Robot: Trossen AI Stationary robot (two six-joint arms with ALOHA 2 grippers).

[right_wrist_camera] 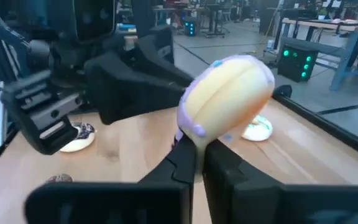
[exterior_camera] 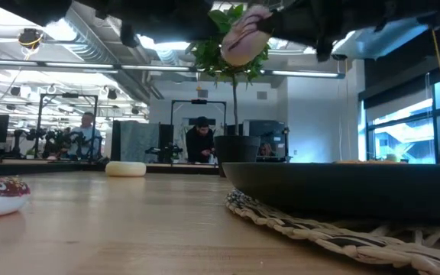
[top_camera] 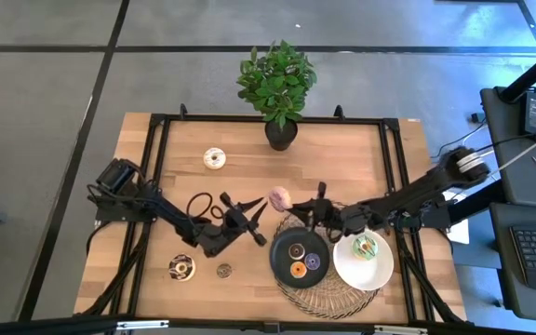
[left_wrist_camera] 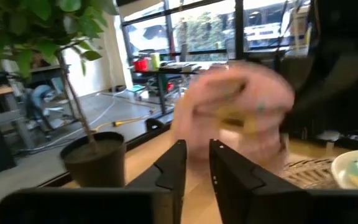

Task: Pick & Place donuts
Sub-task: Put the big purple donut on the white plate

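Right claw point(top_camera: 298, 210): fingers clamped on pink donut point(top_camera: 280, 197), held above the surface point(top_camera: 342, 154) beside the black plate point(top_camera: 280, 263); arm reaches in low from the right edge. Left claw point(top_camera: 256, 212): fingers slightly apart, tips just beside the same donut, gripping nothing. Donuts counted: eight. Three minis on black plate, green one point(top_camera: 367, 247) on white plate point(top_camera: 380, 275), white point(top_camera: 214, 158), chocolate point(top_camera: 181, 268) and one mini point(top_camera: 223, 271) on bare wood. Eighth in right claw.
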